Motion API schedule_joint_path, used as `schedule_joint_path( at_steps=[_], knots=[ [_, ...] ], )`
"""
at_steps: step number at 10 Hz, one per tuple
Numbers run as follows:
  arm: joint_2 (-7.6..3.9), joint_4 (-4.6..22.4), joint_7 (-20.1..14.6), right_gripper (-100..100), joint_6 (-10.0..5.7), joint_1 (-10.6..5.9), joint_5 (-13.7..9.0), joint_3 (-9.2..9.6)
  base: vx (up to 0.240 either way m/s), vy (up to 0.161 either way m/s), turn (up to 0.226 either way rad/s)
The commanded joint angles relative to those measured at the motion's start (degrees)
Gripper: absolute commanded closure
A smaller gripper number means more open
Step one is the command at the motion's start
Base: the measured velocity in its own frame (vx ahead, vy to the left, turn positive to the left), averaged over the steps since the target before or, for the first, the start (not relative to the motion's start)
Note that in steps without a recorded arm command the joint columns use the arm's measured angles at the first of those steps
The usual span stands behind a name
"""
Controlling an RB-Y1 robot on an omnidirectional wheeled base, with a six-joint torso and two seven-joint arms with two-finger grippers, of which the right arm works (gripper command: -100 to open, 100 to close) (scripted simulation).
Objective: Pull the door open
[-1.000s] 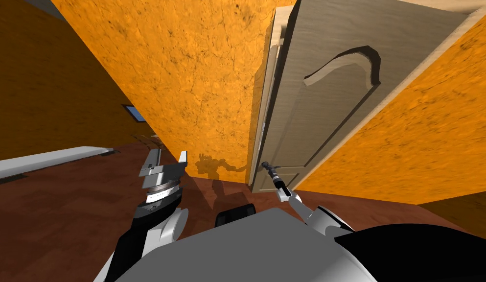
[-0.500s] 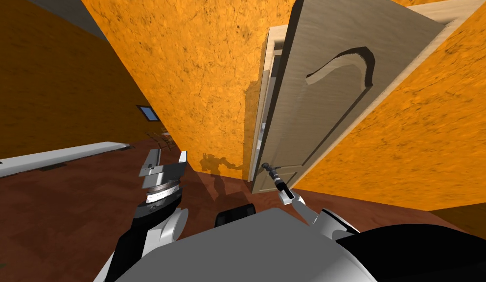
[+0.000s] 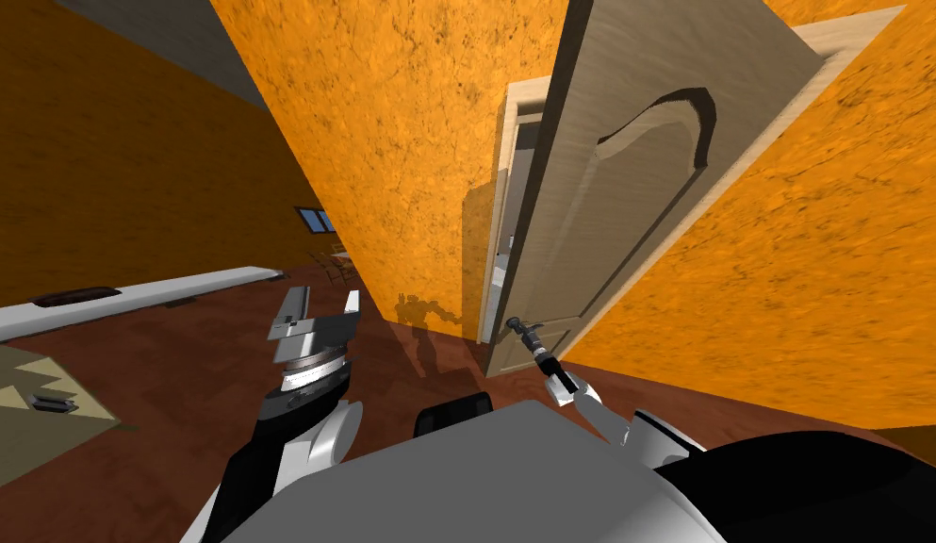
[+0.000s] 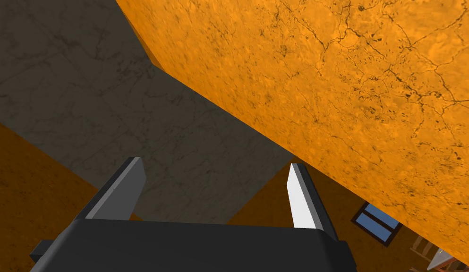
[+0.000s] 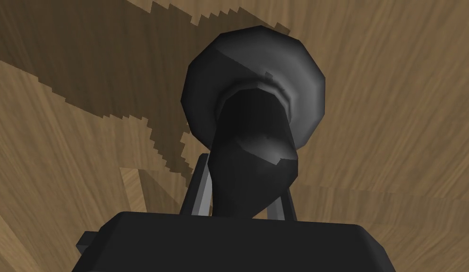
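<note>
A light wooden door [image 3: 635,179] with an arched panel stands ajar in an orange wall, a gap showing along its left edge. Low on that edge sits its dark handle [image 3: 516,325]. My right gripper [image 3: 524,333] is shut on that handle. In the right wrist view the dark handle [image 5: 250,156] rises from a round rosette between my two fingers [image 5: 201,193], which press its sides, with the door's wood [image 5: 394,118] behind. My left gripper [image 3: 321,306] is held up left of the door, open and holding nothing, its fingers [image 4: 302,198] wide apart.
An orange wall [image 3: 400,151] runs left of the door frame [image 3: 501,217]. Dark red-brown floor [image 3: 173,377] spreads to the left. A long white ledge [image 3: 126,297] and a pale box-like block lie at far left. A small window [image 3: 317,220] and chairs show far back.
The door has swung further open toward me and the gap at its left edge is wider. My view has turned, bringing the pale box-like block into sight. The right gripper stays on the handle.
</note>
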Motion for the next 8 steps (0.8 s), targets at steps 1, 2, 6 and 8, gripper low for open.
schedule_joint_path(
  at_steps=[1,2,6,8],
  knots=[
    [-0.98,-0.15,-0.97,100,-1.62,0.75,0.04,1.17,-0.199,-0.096,0.104],
    [-0.45,0.12,-0.64,100,-0.97,0.38,0.07,0.83,-0.092,-0.037,0.024],
    [-2.41,0.54,-1.95,100,-4.81,2.42,-0.97,3.36,-0.161,-0.065,0.146],
    [-3.33,0.70,-2.47,100,-6.48,3.26,-1.45,4.40,-0.152,-0.058,0.123]
  ],
)
